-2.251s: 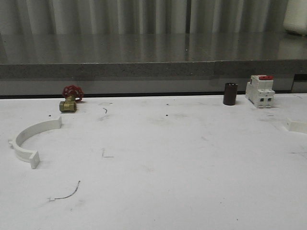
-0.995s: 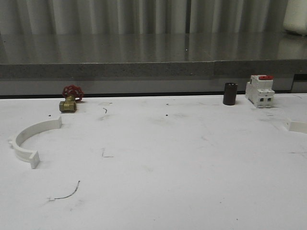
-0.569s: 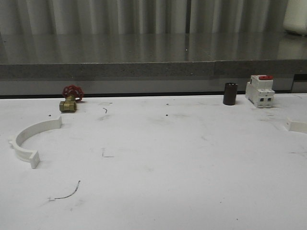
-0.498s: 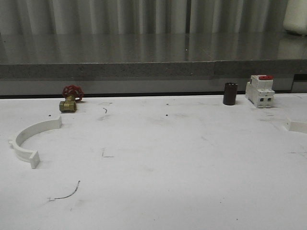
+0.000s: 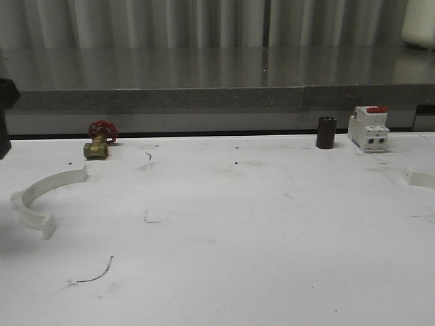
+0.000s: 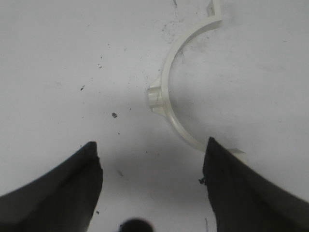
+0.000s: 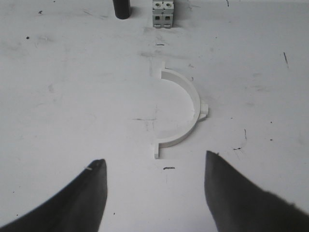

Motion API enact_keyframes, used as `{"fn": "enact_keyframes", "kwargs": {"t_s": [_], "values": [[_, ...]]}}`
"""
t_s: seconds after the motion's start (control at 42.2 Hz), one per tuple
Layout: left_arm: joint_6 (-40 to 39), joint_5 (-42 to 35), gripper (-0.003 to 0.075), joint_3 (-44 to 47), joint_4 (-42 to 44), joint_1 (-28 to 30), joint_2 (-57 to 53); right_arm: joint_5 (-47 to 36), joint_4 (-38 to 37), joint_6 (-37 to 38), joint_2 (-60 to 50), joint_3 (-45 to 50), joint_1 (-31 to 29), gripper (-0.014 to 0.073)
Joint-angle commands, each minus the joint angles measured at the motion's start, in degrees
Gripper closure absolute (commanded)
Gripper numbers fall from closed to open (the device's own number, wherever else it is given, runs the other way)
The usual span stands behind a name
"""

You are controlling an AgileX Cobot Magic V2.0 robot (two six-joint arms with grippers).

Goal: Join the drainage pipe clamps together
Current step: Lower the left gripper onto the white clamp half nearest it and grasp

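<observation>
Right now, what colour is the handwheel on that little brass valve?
Red; the handwheel shows best in the front view.

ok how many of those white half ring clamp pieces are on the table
2. One half-ring lies on the table's left side, near the brass valve, below the open left gripper. The other half-ring lies at the right edge, cut off in the front view, ahead of the open right gripper.

Front view low, facing forward across table [image 5: 238, 224]; wrist views look down close, sharing tabletop.
</observation>
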Motion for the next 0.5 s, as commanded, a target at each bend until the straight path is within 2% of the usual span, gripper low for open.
{"fn": "enact_keyframes", "kwargs": {"t_s": [0.0, 0.474], "values": [[-0.5, -1.6, 0.0281, -4.1, -0.4, -0.4, 2.6, -3.8, -0.6, -0.1, 0.3, -1.9, -0.5, 0.0121], [-0.5, -4.1, 0.0281, -9.8, -2.0, -0.4, 14.9, -3.8, -0.6, -0.1, 0.3, -1.9, -0.5, 0.0121]]}}
